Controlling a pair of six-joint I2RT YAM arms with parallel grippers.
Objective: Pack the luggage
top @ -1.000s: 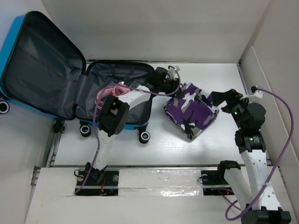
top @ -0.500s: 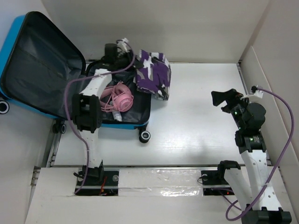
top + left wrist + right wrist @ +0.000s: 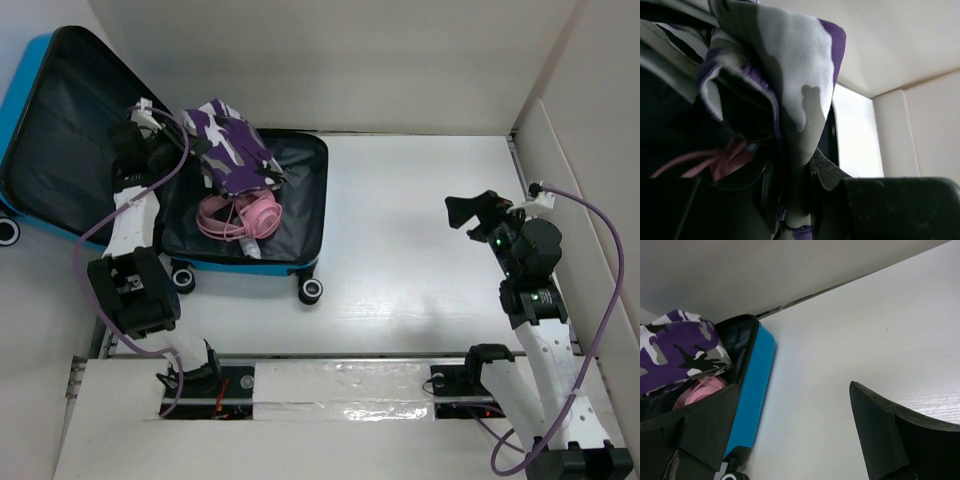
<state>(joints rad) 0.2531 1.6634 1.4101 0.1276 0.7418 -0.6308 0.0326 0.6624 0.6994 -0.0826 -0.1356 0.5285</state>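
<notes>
The blue luggage [image 3: 28, 70] lies open at the left, lid raised, dark grey lining showing; its blue wall also shows in the right wrist view [image 3: 752, 390]. My left gripper [image 3: 172, 158] is shut on a purple camouflage garment [image 3: 232, 147] and holds it over the far part of the base half. In the left wrist view the garment [image 3: 795, 75] hangs from the gripper [image 3: 796, 200]. Pink headphones [image 3: 243, 214] lie in the base under it. My right gripper [image 3: 470, 212] is open and empty over the table at the right.
White walls enclose the table on the far and right sides. The luggage wheels [image 3: 311, 291] stick out toward the near edge. A purple cable [image 3: 590, 230] loops off the right arm.
My left gripper has carried the purple garment from the table's middle leftward to above the luggage base. The right arm has barely moved.
</notes>
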